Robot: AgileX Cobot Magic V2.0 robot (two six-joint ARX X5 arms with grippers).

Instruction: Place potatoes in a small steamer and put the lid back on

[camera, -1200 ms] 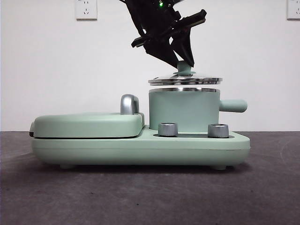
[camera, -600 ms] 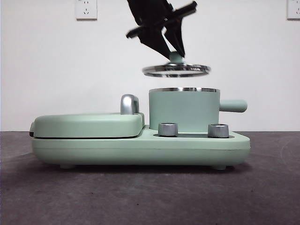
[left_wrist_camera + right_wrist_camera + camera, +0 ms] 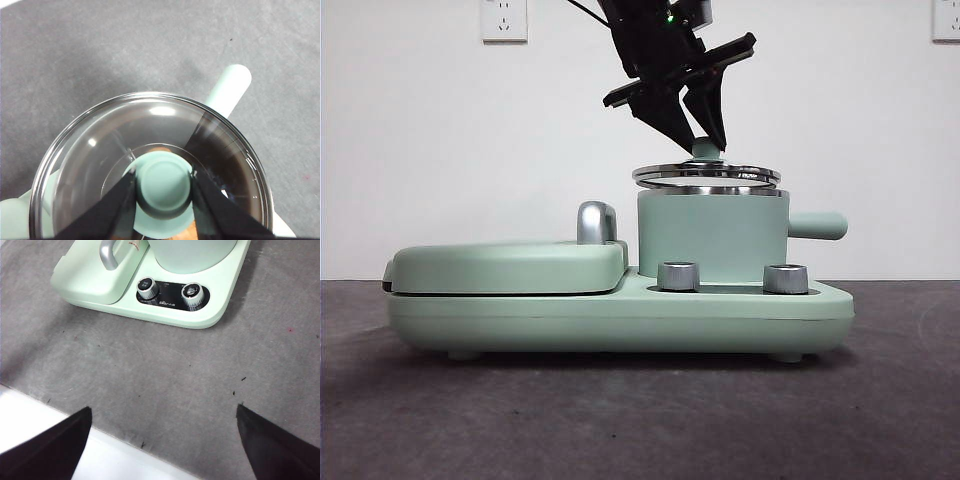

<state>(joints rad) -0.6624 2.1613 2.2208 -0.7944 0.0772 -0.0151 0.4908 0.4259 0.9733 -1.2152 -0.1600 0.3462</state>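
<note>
Clear glass with a steel rim, the lid [image 3: 707, 176] sits just over the steamer [image 3: 712, 236], tilted a little, its lower side about at the pot's rim; whether they touch I cannot tell. The left gripper [image 3: 704, 140] comes down from above, its jaws closed on the mint knob [image 3: 163, 181]. Through the glass a sliver of orange-brown potato [image 3: 160, 149] shows inside the pot. The steamer stands on the mint base [image 3: 620, 318], behind two knobs, beside the flat cover [image 3: 508, 266]. The right gripper [image 3: 162, 440] hangs over the grey table [image 3: 165, 375], jaws wide apart and holding nothing.
</note>
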